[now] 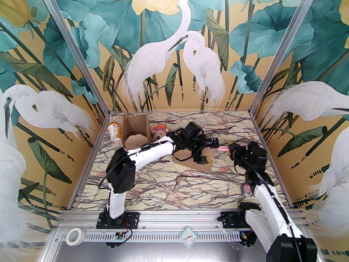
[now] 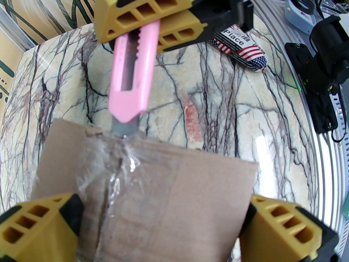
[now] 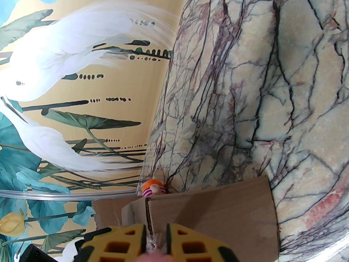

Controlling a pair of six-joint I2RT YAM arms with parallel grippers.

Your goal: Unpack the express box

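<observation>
The right gripper (image 2: 156,23) is clenched on a pink utility knife (image 2: 133,78). The blade reaches out past its fingertips and touches the clear-taped seam (image 2: 120,170) on the edge of the express box (image 2: 185,201) that faces it. The left gripper (image 2: 163,225) straddles that box with a yellow finger at each side, but whether the fingers squeeze it cannot be told.

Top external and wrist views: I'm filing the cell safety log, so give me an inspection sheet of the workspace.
Surface: marble table, no damage seen.
Job's things: taped box shut; pink knife blade at its taped seam; second box stands open.
Clutter: cup, doll, flag packet, tape roll.
Claws: left claw open astride taped box; right claw shut on pink knife.
Cables: black cable along left arm.
Surroundings: heron mural walls, aluminium frame.
</observation>
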